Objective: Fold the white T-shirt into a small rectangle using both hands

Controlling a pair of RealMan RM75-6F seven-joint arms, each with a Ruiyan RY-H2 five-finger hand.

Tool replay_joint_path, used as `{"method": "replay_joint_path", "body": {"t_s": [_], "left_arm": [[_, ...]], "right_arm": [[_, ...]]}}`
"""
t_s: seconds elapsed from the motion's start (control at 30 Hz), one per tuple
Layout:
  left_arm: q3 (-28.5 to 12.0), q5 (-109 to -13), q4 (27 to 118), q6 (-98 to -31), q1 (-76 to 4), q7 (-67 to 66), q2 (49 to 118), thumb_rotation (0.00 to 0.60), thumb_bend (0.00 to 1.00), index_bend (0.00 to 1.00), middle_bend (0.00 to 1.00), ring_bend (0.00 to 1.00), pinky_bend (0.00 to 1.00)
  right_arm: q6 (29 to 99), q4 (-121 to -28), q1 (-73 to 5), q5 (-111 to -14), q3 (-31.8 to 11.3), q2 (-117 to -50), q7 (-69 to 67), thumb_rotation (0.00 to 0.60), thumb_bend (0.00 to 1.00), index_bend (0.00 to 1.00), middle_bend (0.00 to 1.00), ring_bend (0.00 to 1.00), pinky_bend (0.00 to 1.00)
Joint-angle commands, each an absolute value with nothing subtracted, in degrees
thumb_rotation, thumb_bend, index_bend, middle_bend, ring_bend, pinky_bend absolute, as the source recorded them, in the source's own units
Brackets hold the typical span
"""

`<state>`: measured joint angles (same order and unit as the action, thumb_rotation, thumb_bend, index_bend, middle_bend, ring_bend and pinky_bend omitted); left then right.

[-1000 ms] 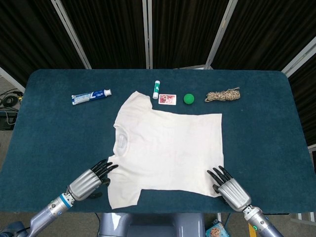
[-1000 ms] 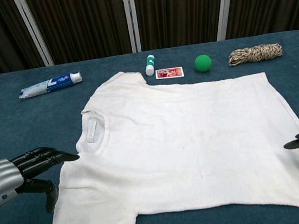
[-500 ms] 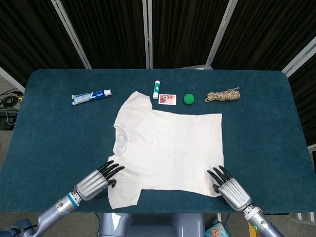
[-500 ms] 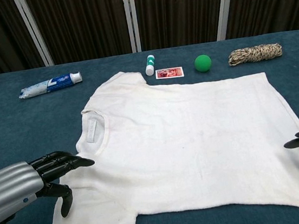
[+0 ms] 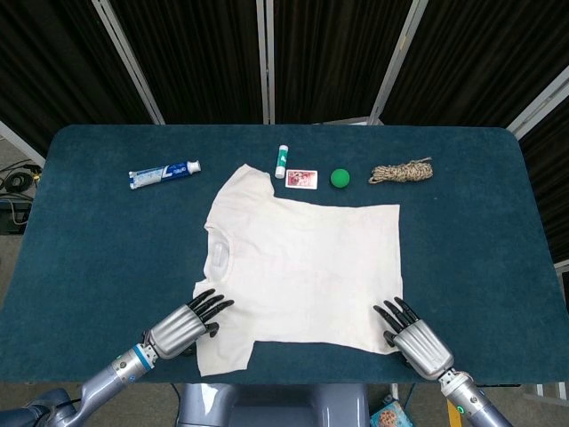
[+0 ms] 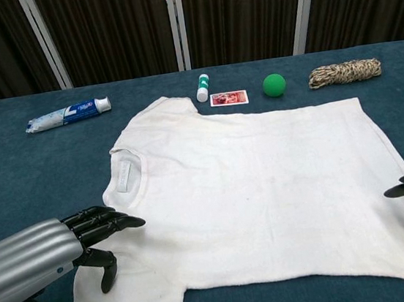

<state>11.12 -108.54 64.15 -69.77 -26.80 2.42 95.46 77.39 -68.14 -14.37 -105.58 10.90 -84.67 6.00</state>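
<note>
- The left hand (image 6: pixel 59 249), silver-backed with dark fingers spread and nothing in them, sits at the near edge of the table (image 5: pixel 98 240), fingertips over the near sleeve of the white T-shirt (image 5: pixel 302 267). I judge the main risk here: soft, thin cloth on napped felt could bunch or drag if the fingers push instead of pinching, pulling the sleeve askew.
- The right hand (image 5: pixel 411 334) sits at the near hem corner of the shirt, fingers apart and slightly curled, holding nothing. Whether its fingertips touch the cloth I cannot tell. If one hand lifts sooner than the other, the fold line would likely run crooked.
- The shirt lies flat and open at the middle of the table, collar toward the left edge, hem toward the right; matte cotton, faintly creased, limp.
- The table covering is dark teal, felt-like, likely grippy enough to hold the cloth's underside back.
- Toward the far edge, just past the shirt's far sleeve and side: a small white stick with a green cap (image 5: pixel 282 161), a flat printed card (image 5: pixel 301 179), a smooth green ball (image 5: pixel 340 178), and a coarse rope bundle (image 5: pixel 401 171). A fold swung far could knock the ball rolling.
- Toward the far-left corner lies a glossy toothpaste tube (image 5: pixel 164 173), well apart.
</note>
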Motion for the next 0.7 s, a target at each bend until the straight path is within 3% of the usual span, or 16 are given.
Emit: {"method": "replay_joint_path", "body": {"t_s": [0.03, 0.7], "left_arm": [[11.21, -108.27, 64.29, -69.79, -26.87, 2.38, 95.61, 0.6, 0.34, 0.51, 0.0, 0.0, 0.0], [12.22, -106.41, 64.42, -69.6, -27.0, 3.72, 96.45, 0.6, 0.53, 0.64, 0.0, 0.0, 0.0]], "right_arm": [[77.42, -68.12, -14.38, -105.59, 10.91, -84.66, 5.94, 0.6, 0.39, 0.71, 0.08, 0.0, 0.0], [77.65, -68.08, -14.36, -105.75, 11.06, -84.71, 6.21, 0.6, 0.39, 0.72, 0.09, 0.0, 0.0]]}}
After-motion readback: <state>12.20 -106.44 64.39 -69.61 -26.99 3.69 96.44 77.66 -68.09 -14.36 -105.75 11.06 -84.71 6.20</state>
